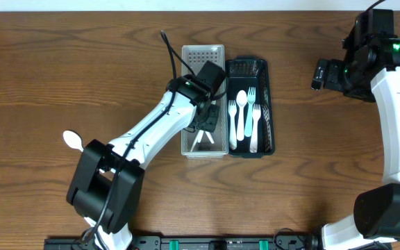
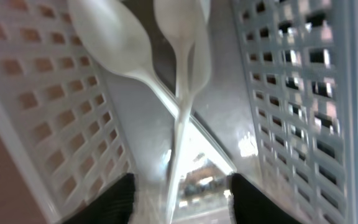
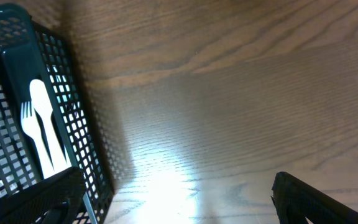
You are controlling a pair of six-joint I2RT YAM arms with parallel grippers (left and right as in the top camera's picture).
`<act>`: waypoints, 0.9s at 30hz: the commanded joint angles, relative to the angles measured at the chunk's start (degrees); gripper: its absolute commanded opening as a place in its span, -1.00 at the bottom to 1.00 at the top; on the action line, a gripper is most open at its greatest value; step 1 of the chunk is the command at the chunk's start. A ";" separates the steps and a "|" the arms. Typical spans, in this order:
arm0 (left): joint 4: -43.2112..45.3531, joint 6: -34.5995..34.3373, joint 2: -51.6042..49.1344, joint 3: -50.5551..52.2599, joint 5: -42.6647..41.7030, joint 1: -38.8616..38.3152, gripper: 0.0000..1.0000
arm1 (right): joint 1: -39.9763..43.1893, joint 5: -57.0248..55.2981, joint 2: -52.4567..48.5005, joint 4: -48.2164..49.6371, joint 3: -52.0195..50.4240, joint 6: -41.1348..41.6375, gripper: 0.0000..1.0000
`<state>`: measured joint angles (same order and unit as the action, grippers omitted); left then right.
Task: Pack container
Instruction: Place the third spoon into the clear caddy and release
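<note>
Lower centre, the left hand [image 2: 182, 202] stands parted around the handles of two white spoons [image 2: 114, 37] in the white basket [image 2: 278, 93]; lifting askew could drag one out.

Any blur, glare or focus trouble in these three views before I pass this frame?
Overhead: sharp and evenly lit. Left wrist: soft throughout, the spoons and white basket too close to focus, bright glare on the basket floor. Right wrist: mostly sharp, a washed-out glare patch on the table beside the dark basket.
</note>
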<state>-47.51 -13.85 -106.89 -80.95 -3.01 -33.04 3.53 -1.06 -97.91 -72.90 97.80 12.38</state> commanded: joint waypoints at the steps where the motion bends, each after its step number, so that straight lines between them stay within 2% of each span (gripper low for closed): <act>1: -2.99 3.91 3.98 -3.69 0.72 1.20 0.11 | 0.26 -0.44 -0.24 -0.20 -0.09 -0.48 0.99; 4: -8.50 3.54 7.45 -7.76 2.95 3.76 0.11 | 0.26 -0.44 -0.24 -0.20 -0.11 -0.48 0.99; 7: -11.67 -0.87 12.00 -9.05 6.21 8.52 0.10 | 0.26 -0.44 -0.24 -0.17 -0.09 -0.50 0.98; 11: -17.27 -9.53 17.86 -9.01 8.90 19.76 0.12 | 0.26 -0.44 -0.24 -0.90 -0.11 -0.48 0.98; 14: -22.08 -15.08 19.91 -8.72 8.87 30.69 0.31 | 0.26 -0.44 -0.24 -1.38 -0.11 -0.50 0.99; 16: -24.17 -17.11 20.09 -7.82 8.83 37.75 0.52 | 0.26 -0.42 -0.24 -1.51 -0.09 -0.50 0.99; 17: -24.48 -17.42 20.09 -7.04 8.52 40.87 0.54 | 0.26 -0.44 -0.24 -1.60 -0.11 -0.48 0.99; 22: -19.12 -17.40 20.06 1.27 2.78 54.60 0.67 | 0.26 -0.44 -0.24 -1.66 -0.09 -0.48 0.98; 27: -10.69 -17.57 19.69 11.78 -2.23 60.63 0.68 | 0.26 -0.42 -0.24 -1.66 -0.11 -0.46 0.98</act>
<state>-60.10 -30.26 -86.76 -73.67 -0.84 25.93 3.53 -1.08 -97.91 -74.48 97.80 12.38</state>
